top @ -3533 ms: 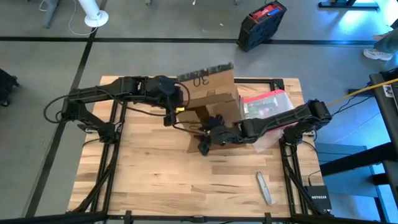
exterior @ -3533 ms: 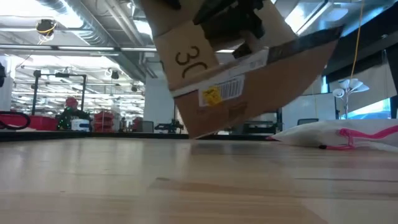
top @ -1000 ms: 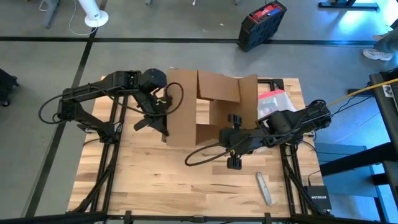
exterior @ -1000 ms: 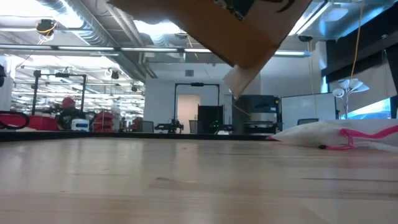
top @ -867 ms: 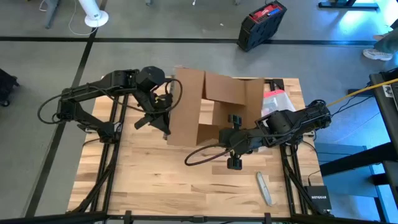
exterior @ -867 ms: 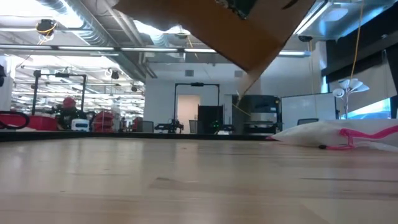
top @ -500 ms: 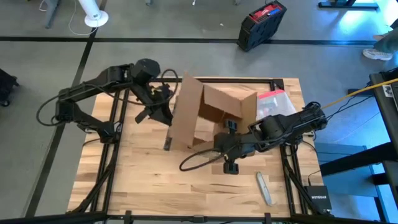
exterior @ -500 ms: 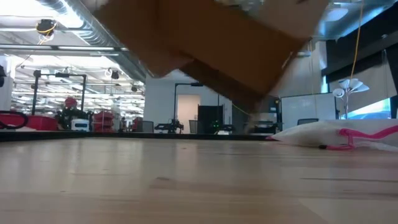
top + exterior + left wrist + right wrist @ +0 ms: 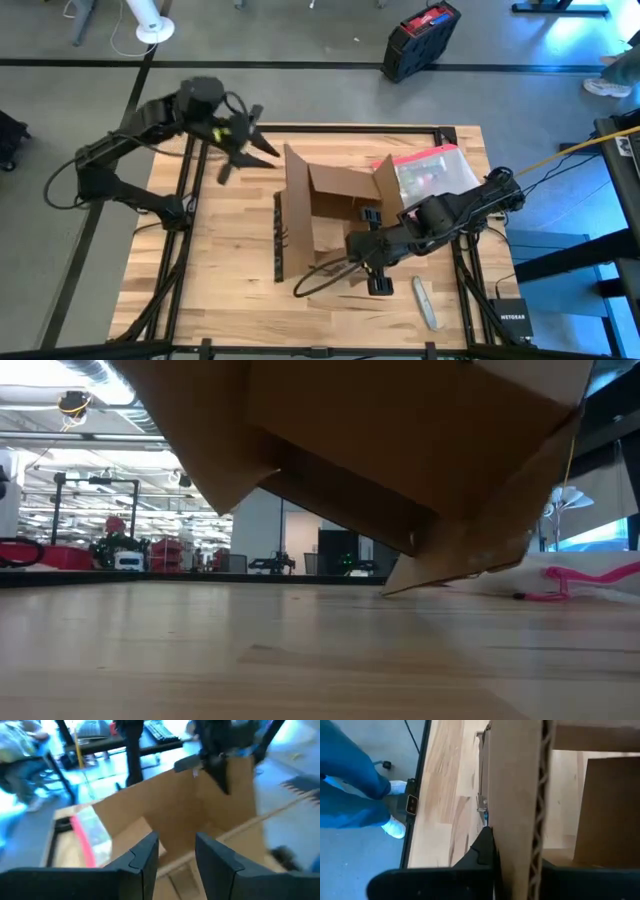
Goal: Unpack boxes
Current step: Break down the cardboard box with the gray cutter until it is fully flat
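At table centre in the high view, box [image 9: 325, 215] open, tilted; left gripper [image 9: 243, 145] apart, clear of it. Low view: box raised. Right wrist view: right gripper [image 9: 512, 860] clamped on box wall.

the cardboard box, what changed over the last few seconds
The left gripper let go of the cardboard box and pulled back to the table's far-left corner. The box tilted, still pinched by the right gripper. The pouch and box cutter stayed put.

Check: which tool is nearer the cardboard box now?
Right. The right tool is shut on a wall of the cardboard box; the left tool hangs apart, over the table's far-left part.
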Controlling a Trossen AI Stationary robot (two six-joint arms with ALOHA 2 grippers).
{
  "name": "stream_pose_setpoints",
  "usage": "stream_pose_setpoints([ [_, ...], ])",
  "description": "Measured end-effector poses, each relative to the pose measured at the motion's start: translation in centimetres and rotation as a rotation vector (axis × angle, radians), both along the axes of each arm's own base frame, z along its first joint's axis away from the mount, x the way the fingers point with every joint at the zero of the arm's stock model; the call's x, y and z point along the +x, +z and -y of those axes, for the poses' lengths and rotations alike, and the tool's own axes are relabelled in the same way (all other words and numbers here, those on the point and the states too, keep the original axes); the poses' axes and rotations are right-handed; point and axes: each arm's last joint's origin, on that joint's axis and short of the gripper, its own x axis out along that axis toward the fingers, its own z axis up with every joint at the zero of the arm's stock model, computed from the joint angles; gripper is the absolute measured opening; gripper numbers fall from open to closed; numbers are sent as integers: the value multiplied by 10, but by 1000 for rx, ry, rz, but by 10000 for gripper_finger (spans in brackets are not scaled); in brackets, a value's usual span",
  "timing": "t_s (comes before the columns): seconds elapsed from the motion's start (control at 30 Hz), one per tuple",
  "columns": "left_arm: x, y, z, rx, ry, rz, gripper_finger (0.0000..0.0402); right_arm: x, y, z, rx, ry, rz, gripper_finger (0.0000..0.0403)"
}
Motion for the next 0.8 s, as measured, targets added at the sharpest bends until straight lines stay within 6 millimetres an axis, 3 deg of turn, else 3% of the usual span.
stream_pose_setpoints([
  [0.2,29,5,4,0,131,78,118,7,-3,5,11,11,-7,0],
  [0.33,45,9,5,1,109,64,118,11,-8,7,7,22,-35,0],
  [0.47,57,-4,11,68,37,-107,118,17,-16,8,4,28,-74,0],
  [0.63,67,-41,19,152,3,-392,118,22,-25,9,-22,36,-106,0],
  [0.8,75,-50,31,279,-64,-405,120,28,-26,19,-22,25,-115,0],
])
